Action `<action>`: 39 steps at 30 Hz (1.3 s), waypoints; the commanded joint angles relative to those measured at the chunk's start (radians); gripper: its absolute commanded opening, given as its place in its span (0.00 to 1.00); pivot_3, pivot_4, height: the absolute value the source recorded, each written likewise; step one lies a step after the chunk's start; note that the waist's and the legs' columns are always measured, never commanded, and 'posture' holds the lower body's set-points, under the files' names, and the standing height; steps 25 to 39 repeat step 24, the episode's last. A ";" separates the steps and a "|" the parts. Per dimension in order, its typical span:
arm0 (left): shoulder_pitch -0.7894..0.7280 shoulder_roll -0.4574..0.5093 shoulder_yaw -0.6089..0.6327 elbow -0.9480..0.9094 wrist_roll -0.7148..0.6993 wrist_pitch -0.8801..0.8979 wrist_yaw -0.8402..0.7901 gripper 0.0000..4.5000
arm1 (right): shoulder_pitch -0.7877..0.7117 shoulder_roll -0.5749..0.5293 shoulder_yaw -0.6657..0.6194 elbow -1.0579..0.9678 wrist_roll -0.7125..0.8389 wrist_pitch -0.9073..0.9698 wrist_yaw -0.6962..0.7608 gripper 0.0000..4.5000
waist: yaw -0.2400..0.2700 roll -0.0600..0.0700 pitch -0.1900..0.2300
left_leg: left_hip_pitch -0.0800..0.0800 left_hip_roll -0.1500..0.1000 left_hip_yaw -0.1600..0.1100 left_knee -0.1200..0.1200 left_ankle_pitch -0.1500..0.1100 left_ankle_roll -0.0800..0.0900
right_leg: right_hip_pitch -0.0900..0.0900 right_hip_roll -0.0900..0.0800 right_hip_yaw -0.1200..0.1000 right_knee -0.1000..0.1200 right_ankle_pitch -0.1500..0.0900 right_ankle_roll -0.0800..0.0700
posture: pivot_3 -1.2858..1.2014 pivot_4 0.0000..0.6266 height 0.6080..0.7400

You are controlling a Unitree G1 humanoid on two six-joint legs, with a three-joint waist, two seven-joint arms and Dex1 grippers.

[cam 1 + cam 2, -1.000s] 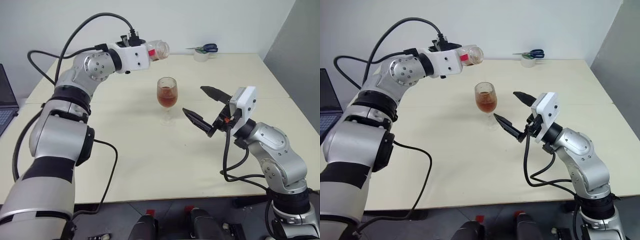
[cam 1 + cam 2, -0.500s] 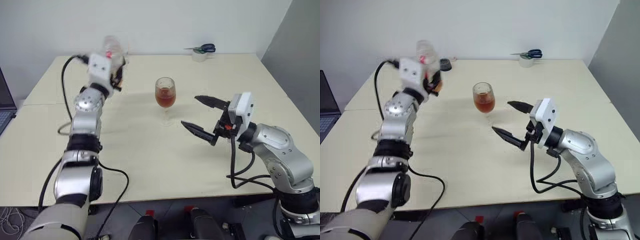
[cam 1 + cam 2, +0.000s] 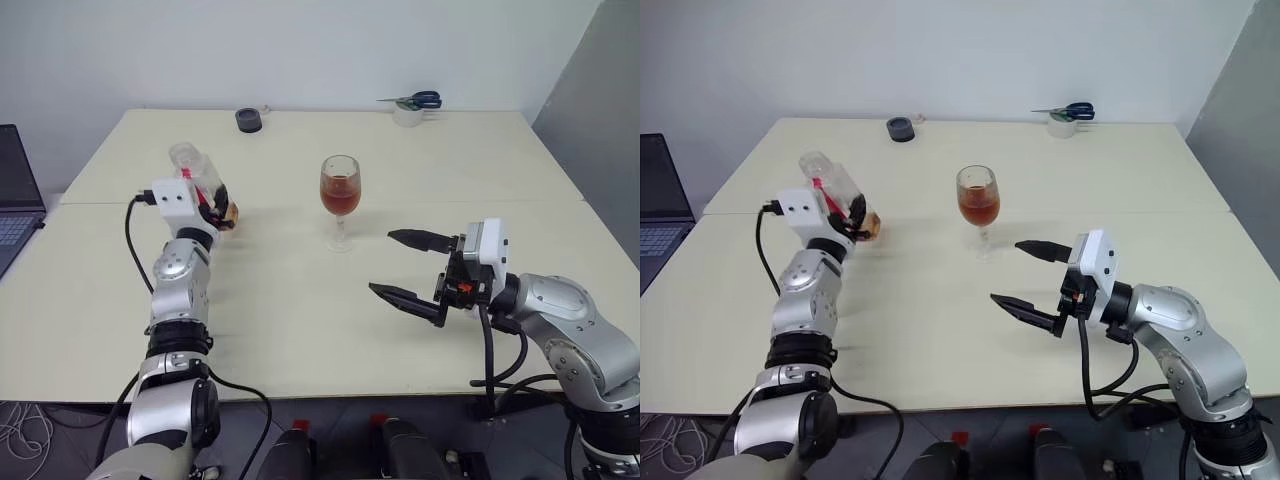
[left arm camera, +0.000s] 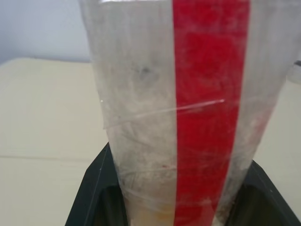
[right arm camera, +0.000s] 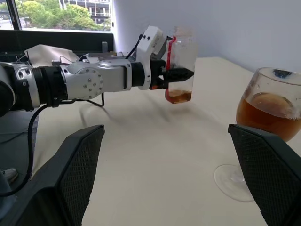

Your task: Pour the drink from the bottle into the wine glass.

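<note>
The left pincer (image 3: 212, 203) gripped the bottle (image 3: 197, 175); the right pincer (image 3: 405, 268) gaped empty near the wine glass (image 3: 340, 197). Tape roll (image 3: 406, 113), scissors (image 3: 412, 99) and a dark cap (image 3: 248, 120) lay on the far bench (image 3: 300, 300).

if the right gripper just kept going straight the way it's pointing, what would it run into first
Probably the wine glass: the open right gripper points across the table toward the robot's left, and the right wrist view puts the glass nearest. It might slip past, toward the bottle in the left gripper.
</note>
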 commanded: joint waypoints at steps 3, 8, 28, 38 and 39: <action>-0.010 0.007 -0.001 0.047 -0.011 -0.059 -0.029 0.39 | -0.017 0.006 -0.014 -0.020 0.002 -0.007 -0.020 1.00 | 0.000 0.000 0.000 | 0.000 0.000 0.000 0.000 0.000 0.000 | 0.000 0.000 0.000 0.000 0.000 0.000 | 0.52 0.24 1.00; -0.017 0.015 -0.030 0.113 0.027 -0.098 -0.021 0.47 | -0.016 0.007 -0.006 -0.026 0.004 0.003 -0.030 1.00 | 0.000 0.000 0.000 | 0.001 0.000 0.000 0.000 0.000 0.000 | 0.001 0.000 0.000 0.000 0.000 0.000 | 0.52 0.24 1.00; 0.167 0.003 -0.053 -0.147 0.025 0.034 0.036 0.99 | 0.182 -0.055 0.018 -0.032 -0.174 0.032 -0.159 1.00 | 0.000 0.000 0.000 | 0.001 0.000 0.000 -0.001 0.000 0.000 | 0.001 0.000 0.001 -0.001 0.000 0.000 | 0.52 0.24 1.00; 0.167 0.003 -0.053 -0.147 0.025 0.034 0.036 0.99 | 0.182 -0.055 0.018 -0.032 -0.174 0.032 -0.159 1.00 | 0.000 0.000 0.000 | 0.001 0.000 0.000 -0.001 0.000 0.000 | 0.001 0.000 0.001 -0.001 0.000 0.000 | 0.52 0.24 1.00; 0.167 0.003 -0.053 -0.147 0.025 0.034 0.036 0.99 | 0.182 -0.055 0.018 -0.032 -0.174 0.032 -0.159 1.00 | 0.000 0.000 0.000 | 0.001 0.000 0.000 -0.001 0.000 0.000 | 0.001 0.000 0.001 -0.001 0.000 0.000 | 0.52 0.24 1.00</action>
